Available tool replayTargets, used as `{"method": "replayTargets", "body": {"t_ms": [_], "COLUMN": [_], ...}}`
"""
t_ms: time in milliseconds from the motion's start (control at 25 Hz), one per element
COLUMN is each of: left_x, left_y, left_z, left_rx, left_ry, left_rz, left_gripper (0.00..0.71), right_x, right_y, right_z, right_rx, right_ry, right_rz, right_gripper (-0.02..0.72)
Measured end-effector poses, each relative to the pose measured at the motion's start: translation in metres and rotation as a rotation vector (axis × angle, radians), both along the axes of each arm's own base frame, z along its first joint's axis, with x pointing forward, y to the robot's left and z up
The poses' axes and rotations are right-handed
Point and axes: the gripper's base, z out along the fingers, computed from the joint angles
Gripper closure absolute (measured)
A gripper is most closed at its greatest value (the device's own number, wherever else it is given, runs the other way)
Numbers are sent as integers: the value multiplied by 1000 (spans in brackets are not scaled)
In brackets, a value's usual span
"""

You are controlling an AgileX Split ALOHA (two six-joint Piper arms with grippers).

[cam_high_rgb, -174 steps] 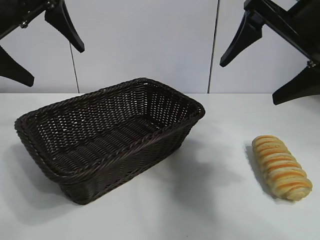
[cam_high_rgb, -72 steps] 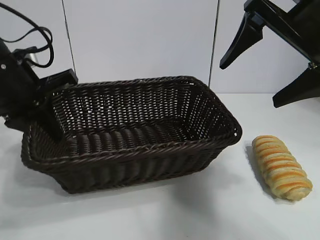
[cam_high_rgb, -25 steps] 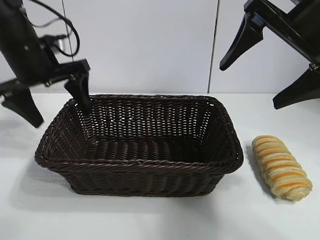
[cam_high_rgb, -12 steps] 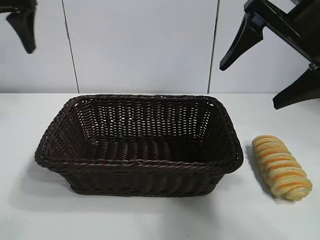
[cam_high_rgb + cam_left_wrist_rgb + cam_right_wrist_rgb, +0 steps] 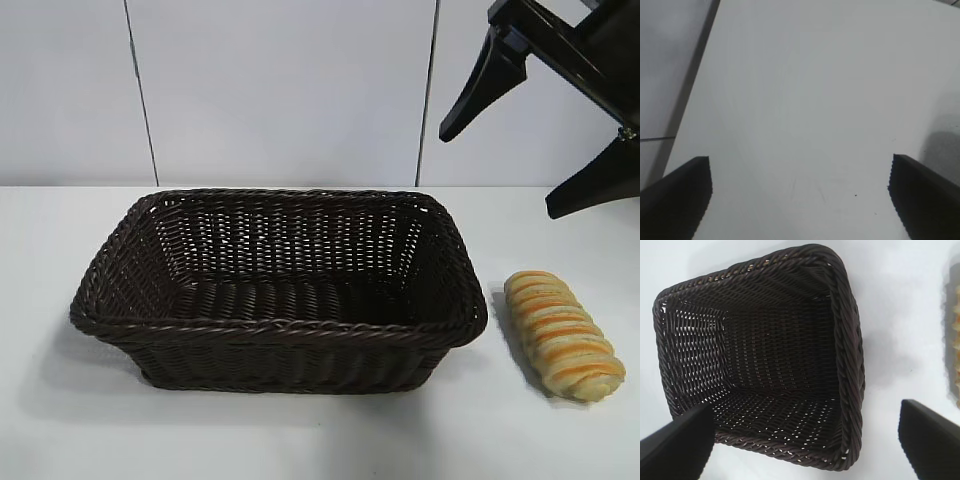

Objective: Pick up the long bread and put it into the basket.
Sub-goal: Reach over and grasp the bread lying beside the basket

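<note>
- The basket [image 5: 277, 330] sits on the white worktop [image 5: 320, 440], left of centre, its long side running parallel to the near edge.
- It is a dark brown wicker basket with sloping open-weave walls and a braided rim; light shows through the gaps in the weave.
- Nothing lies inside it: the right wrist view looks straight down into the basket [image 5: 765, 365] and shows only the woven floor and walls.
- The long bread [image 5: 563, 335] lies flat on the worktop toward the right edge, just beside the basket's right end but apart from it (a strip of bare white surface shows between them).
- The loaf is pale golden with crosswise ridges and orange-brown stripes, its length running from the far side toward the near right corner.
- A sliver of the long bread [image 5: 955, 330] appears in the right wrist view, outside the basket rim.
- The right gripper [image 5: 540, 130] hangs high over the far right corner of the worktop, above the bread and clear of it; its two black fingers are spread wide with nothing between them.
- The left gripper [image 5: 800, 200] is out of the exterior view; its own camera shows its fingers spread far apart over bare white worktop, holding nothing.
</note>
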Motion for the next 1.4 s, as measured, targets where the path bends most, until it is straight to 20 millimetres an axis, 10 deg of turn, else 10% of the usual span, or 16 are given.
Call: {"method": "replayTargets", "body": {"t_ms": [240, 520, 880, 1400], "left_x": [-106, -181, -221, -216], "left_y": [-45, -57, -63, -62], "left_z": [16, -34, -146, -218], "left_rx": [70, 134, 115, 7], "left_ry": [-193, -363, -332, -220], "left_rz": [-139, -136, -130, -93], "left_gripper": [15, 15, 15, 15], "right_x": [0, 0, 0, 0], "right_y": [0, 0, 0, 0], "right_z": [0, 0, 0, 0], "right_rx": [-5, -11, -11, -20], "right_ry": [-6, -12, -13, -20], "right_rz": [10, 21, 22, 36], "right_gripper": [9, 9, 9, 9]}}
